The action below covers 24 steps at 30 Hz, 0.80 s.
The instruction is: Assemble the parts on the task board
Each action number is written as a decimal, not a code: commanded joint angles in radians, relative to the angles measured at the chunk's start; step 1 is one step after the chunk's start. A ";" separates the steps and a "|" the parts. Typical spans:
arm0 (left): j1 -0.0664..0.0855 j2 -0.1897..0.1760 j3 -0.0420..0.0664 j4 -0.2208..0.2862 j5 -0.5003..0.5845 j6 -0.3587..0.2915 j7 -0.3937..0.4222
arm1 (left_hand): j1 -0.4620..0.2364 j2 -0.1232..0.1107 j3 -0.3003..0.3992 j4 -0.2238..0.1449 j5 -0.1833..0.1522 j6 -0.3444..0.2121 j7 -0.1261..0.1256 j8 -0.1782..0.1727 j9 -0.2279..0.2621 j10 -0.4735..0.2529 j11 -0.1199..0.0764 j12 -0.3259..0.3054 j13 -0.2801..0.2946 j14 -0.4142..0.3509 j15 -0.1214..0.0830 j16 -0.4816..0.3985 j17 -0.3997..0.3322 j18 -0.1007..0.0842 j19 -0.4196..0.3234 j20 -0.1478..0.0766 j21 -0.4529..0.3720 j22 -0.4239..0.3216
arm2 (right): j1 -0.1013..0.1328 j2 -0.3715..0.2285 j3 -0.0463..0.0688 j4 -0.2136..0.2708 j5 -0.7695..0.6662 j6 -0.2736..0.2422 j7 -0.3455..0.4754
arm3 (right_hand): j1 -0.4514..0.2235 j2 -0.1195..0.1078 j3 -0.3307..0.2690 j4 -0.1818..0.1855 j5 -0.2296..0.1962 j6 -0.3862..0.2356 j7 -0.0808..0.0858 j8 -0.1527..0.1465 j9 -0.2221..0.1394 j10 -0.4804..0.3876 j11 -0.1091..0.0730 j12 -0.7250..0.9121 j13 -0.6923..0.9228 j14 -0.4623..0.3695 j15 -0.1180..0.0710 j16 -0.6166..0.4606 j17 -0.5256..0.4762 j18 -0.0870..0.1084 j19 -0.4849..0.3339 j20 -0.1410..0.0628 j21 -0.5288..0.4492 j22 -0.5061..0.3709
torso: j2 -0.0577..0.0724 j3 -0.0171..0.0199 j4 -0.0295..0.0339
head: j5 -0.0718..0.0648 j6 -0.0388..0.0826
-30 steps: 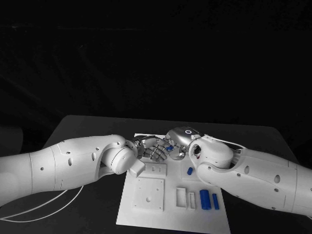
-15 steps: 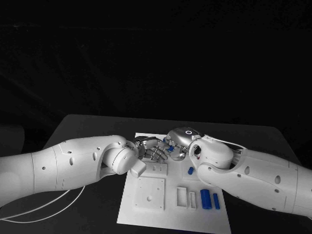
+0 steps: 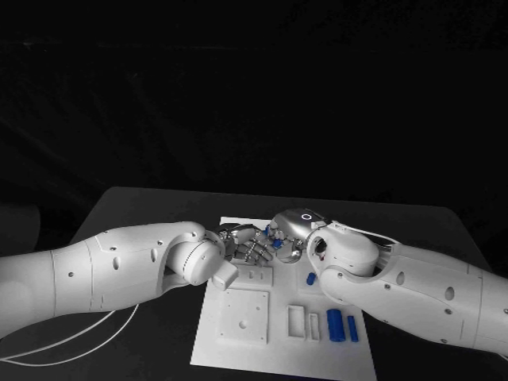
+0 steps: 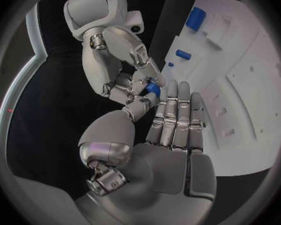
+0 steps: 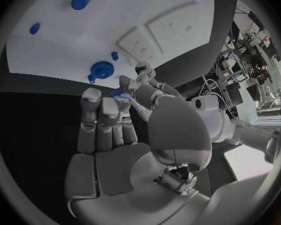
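Over the far end of the white task board point(image 3: 237, 353) my two hands meet fingertip to fingertip. A small blue part point(image 3: 277, 240) sits between them. In the left wrist view the blue part point(image 4: 152, 89) lies between my left hand's point(image 4: 168, 135) thumb and straight fingers, with the right hand's point(image 4: 125, 70) fingertips on its other side. In the right wrist view the same part point(image 5: 119, 92) sits at my right hand's point(image 5: 109, 130) fingertips, and the left hand's fingers point(image 5: 141, 77) reach it from beyond. My right hand pinches it just above the board.
Two blue cylinders point(image 3: 334, 324) point(image 3: 352, 327) lie at the board's near right, and a small blue piece point(image 3: 309, 278) lies mid-right. A round blue part point(image 5: 102, 70) sits on the board below the hands. White blocks point(image 3: 244, 316) stand on the board's left half.
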State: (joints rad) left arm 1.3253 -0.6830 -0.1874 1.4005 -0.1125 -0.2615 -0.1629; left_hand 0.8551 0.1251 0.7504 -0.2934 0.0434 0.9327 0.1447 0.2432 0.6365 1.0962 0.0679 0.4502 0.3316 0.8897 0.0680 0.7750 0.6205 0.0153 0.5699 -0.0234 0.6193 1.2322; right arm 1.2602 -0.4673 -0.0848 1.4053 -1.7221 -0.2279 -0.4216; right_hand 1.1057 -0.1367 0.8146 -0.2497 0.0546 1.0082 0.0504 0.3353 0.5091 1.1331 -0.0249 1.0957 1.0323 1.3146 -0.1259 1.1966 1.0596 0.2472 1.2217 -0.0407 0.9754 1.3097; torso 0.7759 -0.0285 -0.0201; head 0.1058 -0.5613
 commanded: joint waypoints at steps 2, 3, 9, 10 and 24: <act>0.005 0.005 0.006 0.011 0.020 0.019 0.043 | -0.033 -0.045 -0.008 0.004 0.005 -0.016 0.002 -0.001 -0.004 0.006 0.006 -0.012 -0.004 -0.001 0.003 0.001 -0.003 -0.015 0.000 0.011 -0.003 0.003 | -0.008 0.010 -0.003 0.011 0.007 0.011 0.062 | -0.010 -0.003 0.002 0.002 -0.006 0.041 0.034 0.006 0.001 0.004 -0.002 -0.005 -0.001 0.003 -0.007 -0.006 -0.001 0.015 0.005 -0.001 0.002 0.003 | 0.000 -0.0004 0.0002 | -0.001 0.000; 0.005 0.005 0.006 0.011 0.021 0.019 0.043 | -0.038 -0.053 -0.010 0.004 0.005 -0.020 0.003 -0.003 -0.005 0.004 0.008 -0.014 -0.004 -0.002 0.004 0.000 -0.003 -0.015 0.000 0.010 -0.003 0.003 | -0.008 0.009 -0.003 0.011 0.007 0.010 0.062 | -0.010 -0.003 0.002 0.002 -0.006 0.041 0.034 0.006 0.001 0.004 -0.002 -0.005 -0.001 0.003 -0.007 -0.006 -0.001 0.015 0.005 -0.001 0.002 0.003 | 0.000 -0.0005 0.0002 | -0.001 0.000; 0.004 -0.002 0.006 0.013 0.024 0.025 0.040 | -0.061 -0.084 -0.015 0.009 0.005 -0.037 0.011 -0.012 -0.010 -0.010 0.016 -0.024 -0.008 -0.004 0.005 -0.002 -0.004 -0.015 0.002 0.009 -0.002 0.004 | -0.009 0.004 -0.003 0.008 0.007 0.003 0.063 | -0.010 -0.003 0.002 0.001 -0.006 0.042 0.034 0.006 0.001 0.005 -0.002 -0.005 -0.001 0.003 -0.007 -0.006 -0.001 0.015 0.005 -0.001 0.002 0.003 | 0.000 -0.0004 0.0004 | -0.002 0.000; 0.004 -0.004 0.006 0.014 0.024 0.029 0.039 | -0.075 -0.099 -0.022 0.013 0.005 -0.040 0.014 -0.013 -0.011 -0.013 0.018 -0.027 -0.009 -0.005 0.006 -0.002 -0.005 -0.015 0.002 0.011 -0.002 0.004 | -0.009 0.002 -0.003 0.007 0.007 0.000 0.064 | -0.010 -0.003 0.002 0.002 -0.006 0.042 0.034 0.006 0.001 0.005 -0.002 -0.005 -0.001 0.003 -0.007 -0.006 -0.001 0.015 0.005 -0.001 0.002 0.003 | 0.000 -0.0005 0.0001 | -0.002 0.000; 0.001 -0.016 0.006 0.018 0.021 0.043 0.035 | -0.148 -0.162 -0.094 0.015 0.005 -0.066 0.024 -0.020 -0.016 -0.037 0.029 -0.038 -0.010 -0.012 0.009 -0.005 -0.007 -0.015 -0.007 0.009 -0.003 0.009 | -0.010 -0.026 -0.003 -0.004 0.028 -0.077 0.104 | -0.011 -0.003 0.002 0.002 -0.006 0.044 0.033 0.007 0.002 0.005 -0.003 -0.005 -0.001 0.003 -0.007 -0.006 -0.001 0.015 0.005 0.000 0.002 0.003 | 0.000 -0.0001 -0.0002 | -0.002 0.003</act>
State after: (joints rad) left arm 1.3246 -0.6992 -0.1833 1.4164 -0.0977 -0.2344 -0.1565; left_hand 0.7148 -0.0362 0.6635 -0.2793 0.0463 0.8712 0.1656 0.2232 0.6193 1.0660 0.0966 0.4181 0.3222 0.8825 0.0752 0.7749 0.6153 0.0152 0.5703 -0.0159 0.6193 1.2400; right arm 1.2523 -0.4931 -0.0868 1.4007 -1.7061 -0.2796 -0.3590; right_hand 1.0962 -0.1271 0.8159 -0.2484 0.0546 1.0154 0.0523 0.3354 0.5105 1.1333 -0.0249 1.0957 1.0325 1.3148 -0.1258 1.1966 1.0596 0.2472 1.2217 -0.0404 0.9754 1.3098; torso 0.7759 -0.0289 -0.0198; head 0.1028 -0.5592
